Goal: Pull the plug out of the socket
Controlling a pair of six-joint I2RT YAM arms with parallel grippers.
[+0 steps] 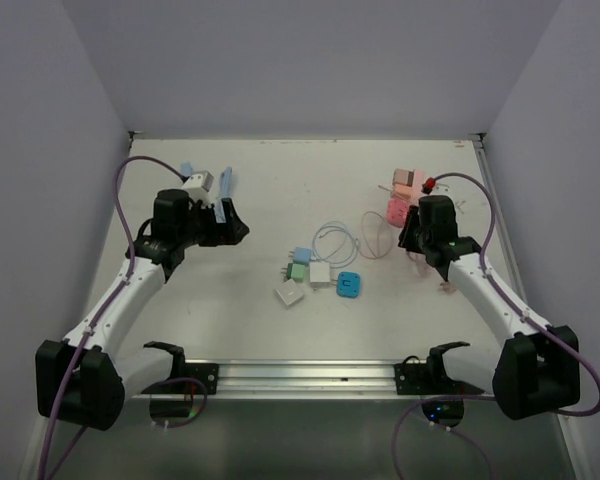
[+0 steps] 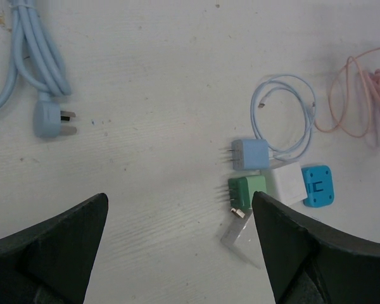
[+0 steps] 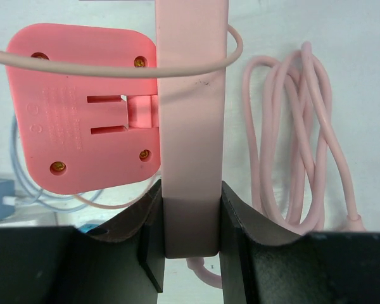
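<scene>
Coral plug block [image 3: 82,114] sits flush against side of pale pink socket bar [image 3: 190,95], far right of table, coiled pink cable [image 3: 304,145] just beside. Seemingly not yet separated. Right gripper [image 3: 190,209] clamped on near end of bar, jaws tight on both faces. Left gripper [image 2: 180,206] wide apart, holding nothing, hovering well away over bare table. Step in hand: bracing the socket. Next likely needs left arm across to grip coral block and draw it straight out sideways
</scene>
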